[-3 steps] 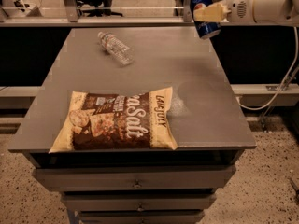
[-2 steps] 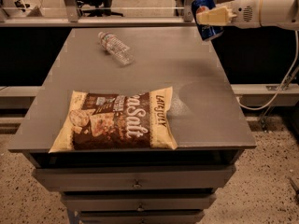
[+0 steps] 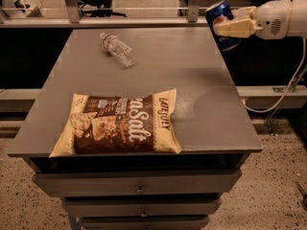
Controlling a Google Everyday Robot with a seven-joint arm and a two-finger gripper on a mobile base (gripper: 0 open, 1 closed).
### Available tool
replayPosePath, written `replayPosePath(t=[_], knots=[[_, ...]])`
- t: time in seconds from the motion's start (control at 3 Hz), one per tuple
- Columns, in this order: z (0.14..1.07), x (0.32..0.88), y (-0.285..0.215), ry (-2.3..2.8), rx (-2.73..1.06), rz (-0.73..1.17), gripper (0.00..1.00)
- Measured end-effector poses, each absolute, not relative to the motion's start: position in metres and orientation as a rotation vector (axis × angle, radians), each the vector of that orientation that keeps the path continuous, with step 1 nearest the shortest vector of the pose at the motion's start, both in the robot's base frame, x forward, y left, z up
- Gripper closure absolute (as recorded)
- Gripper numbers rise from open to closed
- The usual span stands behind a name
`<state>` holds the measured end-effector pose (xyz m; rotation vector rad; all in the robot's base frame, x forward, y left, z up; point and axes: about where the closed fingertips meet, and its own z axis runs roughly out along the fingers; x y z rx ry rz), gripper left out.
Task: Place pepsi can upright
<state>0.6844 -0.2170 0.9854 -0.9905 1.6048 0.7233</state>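
The pincer (image 3: 221, 28) is hanging in the air at the far right corner of the counter (image 3: 201, 80), reaching in from the right on the white arm (image 3: 283, 18). It is gripping the pepsi can (image 3: 226, 41), its pale fingers closing across the can's middle. The can is sitting clear of the counter, not touching it, and is tilting with its top end leaning to the upper left; part of the round logo is showing just above the fingers.

Compared with a second ago, the pincer and the can are sitting further to the right and lower in the view, now overhanging the counter's right edge rather than the back rail. The grip on the can is looking the same as before.

Nothing else is moving. The clear water bottle (image 3: 117, 48) is lying on its side near the far left of the counter, where it was. The brown and cream snack bag (image 3: 120, 123) is lying flat at the near edge, well apart from the can. Drawers (image 3: 139, 183) are showing below the counter, and a pale cable (image 3: 288, 90) is hanging down at the right.
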Motion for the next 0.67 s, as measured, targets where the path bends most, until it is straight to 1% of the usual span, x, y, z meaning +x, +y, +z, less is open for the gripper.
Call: replayPosePath(t=[0.67], knots=[[0.941,0.657,-0.239,1.519,-0.891,0.895,1.0]])
